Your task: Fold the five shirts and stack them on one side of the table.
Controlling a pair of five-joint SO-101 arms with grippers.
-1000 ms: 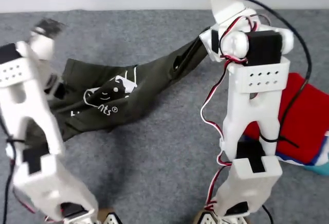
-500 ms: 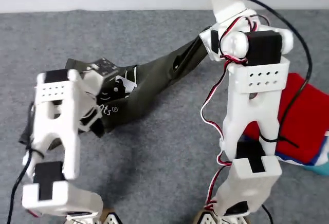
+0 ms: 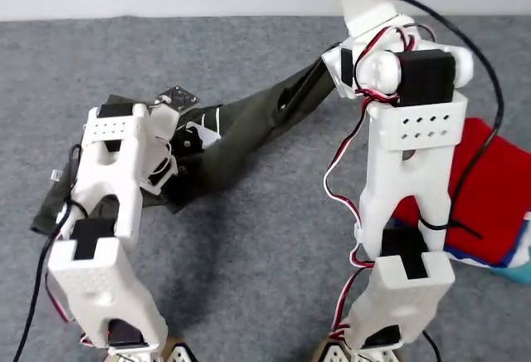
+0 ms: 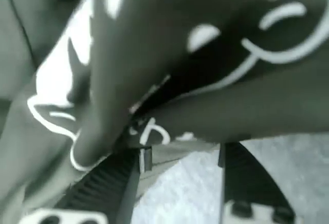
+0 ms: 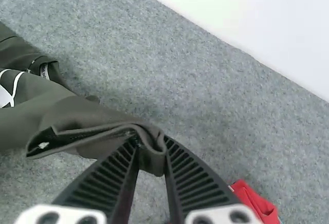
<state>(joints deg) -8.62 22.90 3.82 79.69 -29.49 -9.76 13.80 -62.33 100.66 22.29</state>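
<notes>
A dark green shirt with a white print lies stretched across the grey table. My right gripper holds its far end lifted off the table. In the right wrist view that gripper is shut on a bunched fold of the green shirt. My left gripper is down over the printed part near the shirt's other end. In the left wrist view it stands open, with the printed cloth just past its fingertips and an edge of cloth between them.
A red shirt lies at the table's right side behind the right arm, with a bit of light blue cloth beside it. A corner of the red shirt appears in the right wrist view. A white wall borders the table's far edge.
My left arm has swung in from the table's left edge to the right, onto the shirt's printed part. The right arm has kept still with the shirt's end.
</notes>
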